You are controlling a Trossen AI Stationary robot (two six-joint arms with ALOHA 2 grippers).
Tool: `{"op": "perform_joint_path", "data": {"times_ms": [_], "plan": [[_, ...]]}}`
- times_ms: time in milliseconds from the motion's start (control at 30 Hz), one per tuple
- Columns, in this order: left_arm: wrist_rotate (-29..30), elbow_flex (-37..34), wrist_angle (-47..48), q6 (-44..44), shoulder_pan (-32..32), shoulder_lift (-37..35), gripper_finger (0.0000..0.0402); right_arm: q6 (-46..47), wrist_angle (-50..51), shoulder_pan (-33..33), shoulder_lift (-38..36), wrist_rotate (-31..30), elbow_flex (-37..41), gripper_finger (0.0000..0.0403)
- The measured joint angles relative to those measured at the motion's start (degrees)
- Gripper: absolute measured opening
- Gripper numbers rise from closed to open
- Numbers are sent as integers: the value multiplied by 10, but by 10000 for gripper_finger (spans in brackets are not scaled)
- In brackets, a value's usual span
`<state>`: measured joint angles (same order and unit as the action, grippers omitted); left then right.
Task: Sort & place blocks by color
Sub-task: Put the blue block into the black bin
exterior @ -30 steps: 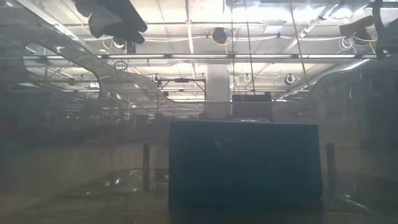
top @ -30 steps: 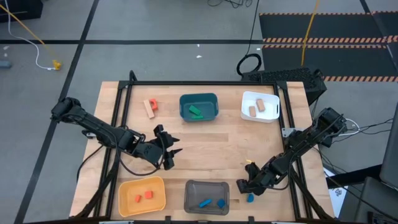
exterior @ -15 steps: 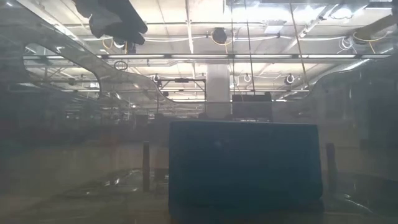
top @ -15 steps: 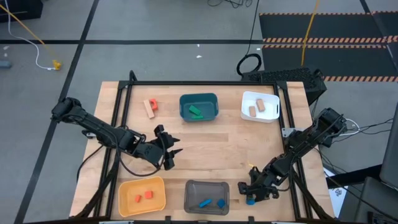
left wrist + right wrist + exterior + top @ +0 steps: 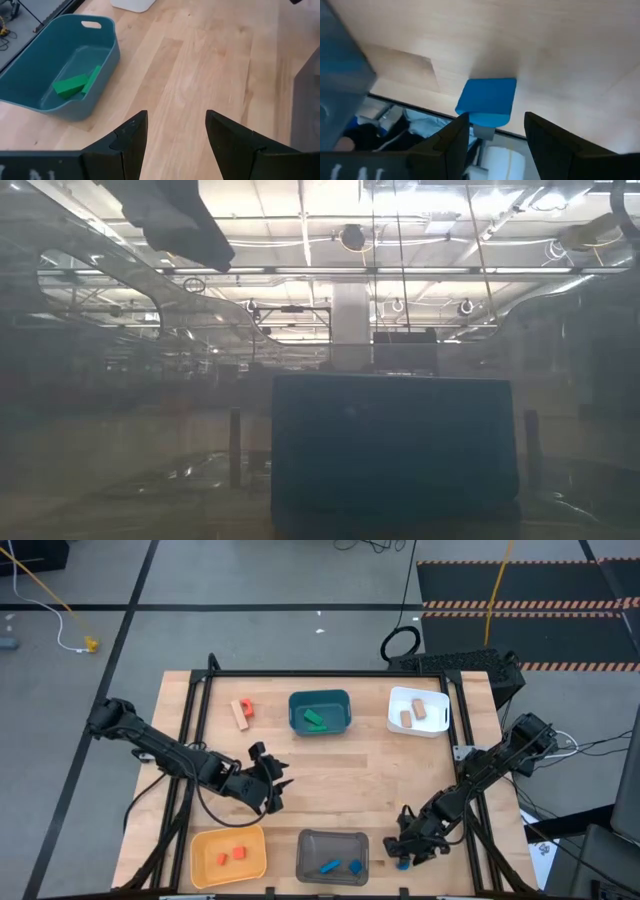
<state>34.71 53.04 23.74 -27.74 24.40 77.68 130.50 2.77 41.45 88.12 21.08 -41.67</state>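
Note:
A blue block (image 5: 487,100) lies flat on the wood close to the table's near edge, right of the grey bin; in the high view it shows as a blue spot (image 5: 402,863). My right gripper (image 5: 402,851) is low over it and open, its two fingers (image 5: 451,142) standing on either side of the block's near end (image 5: 495,120). My left gripper (image 5: 280,785) hovers open over bare wood at mid-table (image 5: 176,117). A tan block and a red-orange block (image 5: 241,712) lie on the table left of the teal bin.
Teal bin (image 5: 320,712) holds green blocks (image 5: 75,84). White bin (image 5: 418,712) holds two tan blocks. Yellow bin (image 5: 228,855) holds two red-orange blocks, and grey bin (image 5: 332,855) holds two blue ones. The low view shows a dark bin wall (image 5: 395,455).
My right gripper has moved toward the table's near edge, coming over the blue block, which has stayed where it lay. Its fingers now straddle the block.

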Motion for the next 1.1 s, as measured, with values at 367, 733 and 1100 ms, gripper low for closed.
{"op": "perform_joint_path", "data": {"times_ms": [367, 733, 1100], "plan": [[0, 0, -8, -25, 0, 0, 200, -124, 35, -9, -50, -18, 0, 183], [-1, 0, -9, -92, 0, 0, 200, -570, 45, 1, -86, -208, 0, 183], [-7, 0, -11, -148, 0, 0, 200, -682, -128, 63, -54, -286, 0, 183]]}}
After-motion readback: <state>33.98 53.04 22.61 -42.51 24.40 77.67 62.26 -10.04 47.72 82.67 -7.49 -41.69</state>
